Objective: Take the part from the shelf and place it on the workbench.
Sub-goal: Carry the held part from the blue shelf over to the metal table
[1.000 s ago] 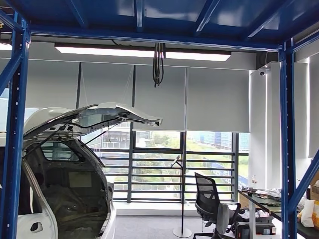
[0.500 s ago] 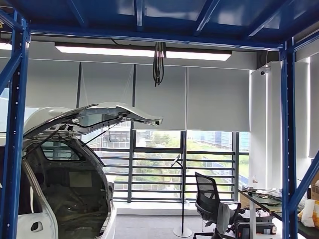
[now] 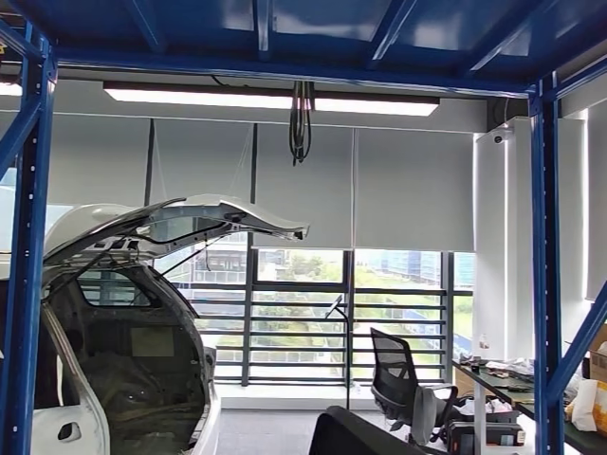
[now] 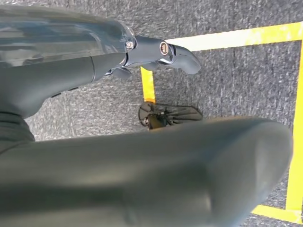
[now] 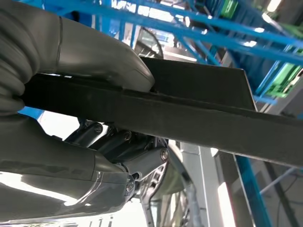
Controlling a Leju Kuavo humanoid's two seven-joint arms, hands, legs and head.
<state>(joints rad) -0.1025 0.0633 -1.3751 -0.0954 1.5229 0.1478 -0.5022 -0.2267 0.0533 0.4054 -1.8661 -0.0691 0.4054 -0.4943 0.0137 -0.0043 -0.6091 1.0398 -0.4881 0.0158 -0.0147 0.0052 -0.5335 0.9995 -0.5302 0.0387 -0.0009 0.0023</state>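
Note:
A long flat black part (image 5: 200, 111) lies across the right wrist view. My right hand (image 5: 82, 56) grips it, with the thick thumb on one face and the darker fingers (image 5: 121, 146) on the other. The dark edge of the part (image 3: 354, 434) pokes up at the bottom middle of the head view. My left hand (image 4: 64, 80) hangs over grey carpet with its fingers (image 4: 168, 49) held away from the thumb and nothing in it.
Blue shelf uprights (image 3: 547, 265) and beams frame the head view. A white car body (image 3: 107, 360) with a raised tailgate stands at the left. An office chair (image 3: 401, 389) and a cluttered table (image 3: 501, 384) are at the lower right. Yellow floor tape (image 4: 228, 38) runs under the left hand.
The black part's dark edge has risen into the bottom of the head view, where it was not seen before. The room itself looks the same.

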